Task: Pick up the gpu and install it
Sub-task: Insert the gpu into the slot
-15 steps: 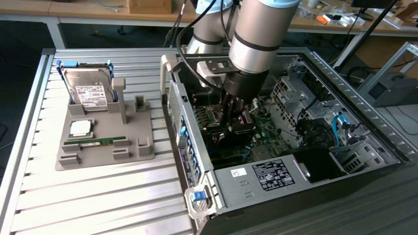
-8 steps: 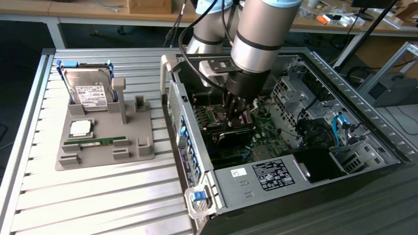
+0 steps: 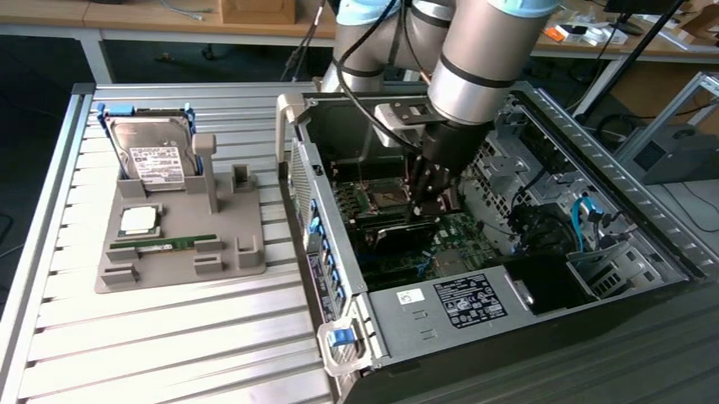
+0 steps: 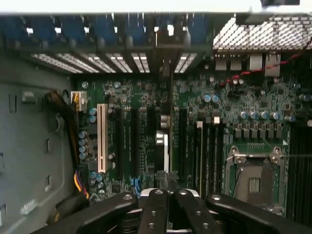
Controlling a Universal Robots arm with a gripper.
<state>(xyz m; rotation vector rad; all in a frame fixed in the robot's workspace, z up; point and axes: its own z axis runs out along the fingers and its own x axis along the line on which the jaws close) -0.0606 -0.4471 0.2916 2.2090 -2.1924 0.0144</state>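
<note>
The gpu [image 3: 396,229] is a dark thin card standing on edge in the motherboard's slot area inside the open PC case [image 3: 337,278]. My gripper [image 3: 428,202] hangs just above it, at the end of the arm reaching down into the case. In the wrist view the gpu [image 4: 165,141] runs edge-on straight away from my gripper [image 4: 169,192], between the black expansion slots. The black fingers [image 4: 156,200] lie pressed together, shut, right at the card's near upper edge. They do not pinch the card; whether they rest on it I cannot tell.
A grey parts holder [image 3: 180,273] on the slatted table at the exterior view's left carries a silver hard drive [image 3: 157,156], a processor chip [image 3: 141,220] and a green memory stick [image 3: 167,244]. Inside the case are a white slot [image 4: 102,139], the processor socket [image 4: 253,180] and cable bundles [image 4: 61,109].
</note>
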